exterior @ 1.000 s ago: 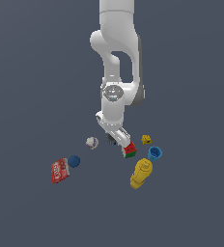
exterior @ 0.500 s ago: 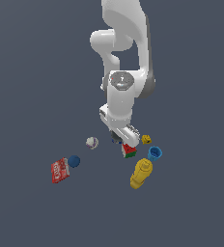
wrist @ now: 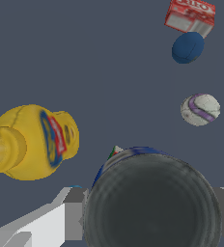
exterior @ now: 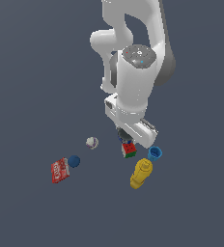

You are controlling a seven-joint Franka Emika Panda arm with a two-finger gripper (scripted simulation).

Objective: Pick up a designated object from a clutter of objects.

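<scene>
One arm: white Panda (exterior: 133,72) filled the upper middle of the exterior view, wrist pointed down over the clutter.
Gripper: (exterior: 126,137) sat low under the wrist, just above the colour cube; in the wrist view (wrist: 150,219) grey finger blocks (wrist: 74,219) showed on both sides of the dark lump, pressed against it, so jaws were closed around the lump.
Dark lump: (wrist: 150,202) the designated object, dark grey-black and round, with a bluish rim at its far edge; filled the lower wrist view between the fingers. In the exterior view only a dark patch (exterior: 124,134) showed under the hand; could not tell whether it was off the floor.
Yellow bottle: (exterior: 141,173) stood upright, toward the exterior view's right of the group, just below the blue cup; big and close in the wrist view (wrist: 32,142), red and blue label visible.
Red packet: (exterior: 59,170) lay at the exterior view's left end of the clutter, touching or just beside the blue ball.
Blue cup: (exterior: 155,153) upright, open top, just beside the bottle's upper end.
Colour cube: (exterior: 129,150) red and green faces showing, directly below the gripper, between whitish ball and cup.
Blue ball: (exterior: 74,160) plain, just beside the packet's upper corner.
Whitish ball: (exterior: 91,142) mottled with a purple band, apart from the others, between blue ball and cube.
</scene>
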